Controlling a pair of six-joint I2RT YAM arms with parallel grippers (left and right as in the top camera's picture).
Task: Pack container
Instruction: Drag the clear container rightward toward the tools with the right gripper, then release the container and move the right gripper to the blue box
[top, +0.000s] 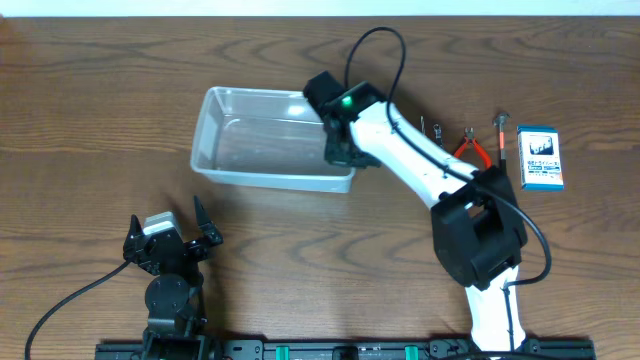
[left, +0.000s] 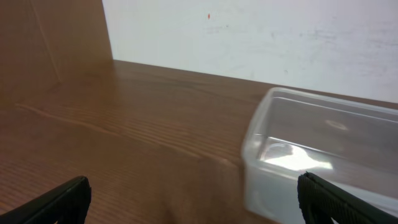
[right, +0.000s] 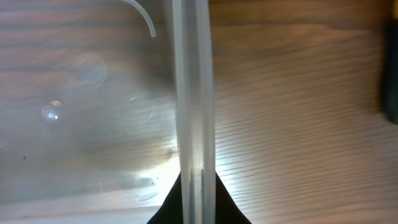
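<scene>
The container's (top: 270, 180) right wall is clamped by the right gripper (right: 189, 194), whose fingertips are largely cut off. The left gripper (left: 193, 202) is spread wide near the container.

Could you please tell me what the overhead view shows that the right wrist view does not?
Only the overhead view shows the left gripper with open jaws, the red-handled pliers and the blue-and-white box. Only the right wrist view shows, close up, the right gripper with its jaws astride the container wall. Both show the clear container and the wooden table.
</scene>
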